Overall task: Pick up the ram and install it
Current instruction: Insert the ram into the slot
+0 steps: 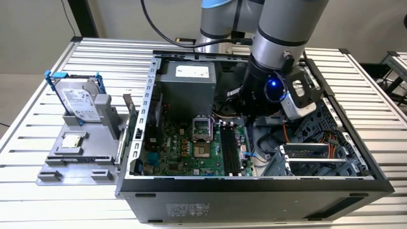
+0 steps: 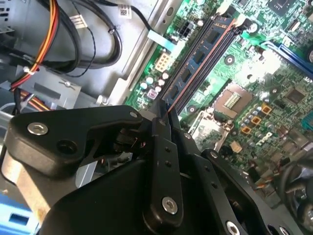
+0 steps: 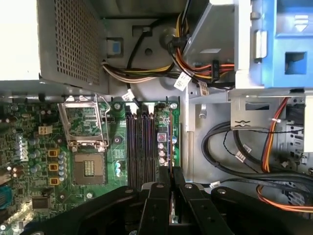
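My gripper (image 1: 250, 118) is down inside the open computer case, over the motherboard's black memory slots (image 1: 230, 149). In both wrist views its two black fingers are shut on the ram, a thin stick seen almost edge-on. The ram (image 2: 198, 58) runs away from the fingertips along the slots, with a row of dark chips showing on its face. In the first wrist view the ram (image 3: 169, 144) is a narrow line just beside the slots (image 3: 141, 147). I cannot tell whether its lower edge sits in a slot or hangs just above one.
The empty processor socket (image 3: 88, 166) lies beside the slots, and the grey power supply (image 1: 184, 83) stands behind it. Cable bundles (image 3: 234, 147) and a blue drive bay (image 3: 288, 44) crowd the other side. Outside the case, a grey fixture holds a hard drive (image 1: 79, 98) and a processor chip (image 1: 71, 140).
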